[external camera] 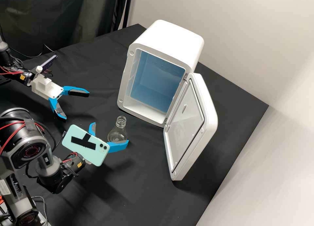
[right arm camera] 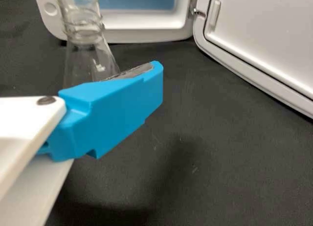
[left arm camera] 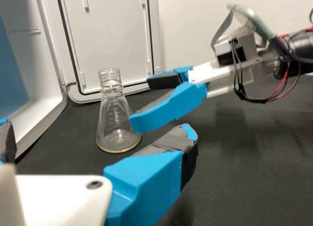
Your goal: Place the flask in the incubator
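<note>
A small clear glass conical flask, empty and uncapped, stood upright on the black bench between the spread blue fingers of the right gripper, one finger close along its base and the other a little apart. The white, round-cornered box incubator stood just beyond those fingertips. Its light blue chamber faced them, and its white door was swung wide open, standing to one side of the flask.
</note>
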